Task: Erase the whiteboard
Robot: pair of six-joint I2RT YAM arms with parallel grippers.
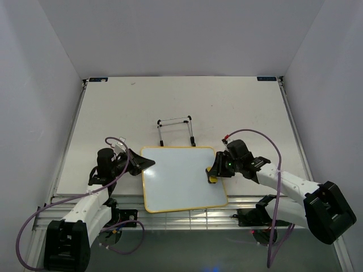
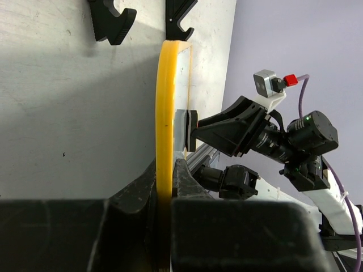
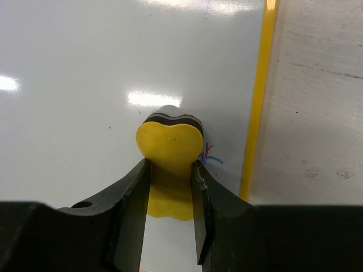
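White walls enclose a pale table (image 1: 113, 107), with both arm bases mounted at its near edge. The left arm reaches forward and to the right, its wrist bent inward so that the left gripper (image 1: 144, 163) meets the left side of the whiteboard (image 1: 176, 181) close to the far-left corner. Its jaws are clenched on the yellow frame (image 2: 164, 102), one finger on each side of the rim. The right arm extends leftward from its base with the forearm low over the table. The right gripper (image 1: 214, 173) is clamped on a yellow eraser (image 3: 170, 144), which sits between the two fingers with its dark felt face pressed against the board, just inside the right edge. The whiteboard lies near the centre of the table's near half, between the two grippers, with its writing face upward. Its sides run roughly parallel to the table edges, turned slightly so that the near edge sits further right than the far edge. The outline is close to square, so a long axis cannot be told. A silver wire stand (image 1: 176, 129) extends from the far edge across the table. The board surface is glossy white, reflects the overhead lights and is almost entirely clean. A few faint red and blue marks (image 3: 210, 153) sit beside the eraser, next to the right frame.
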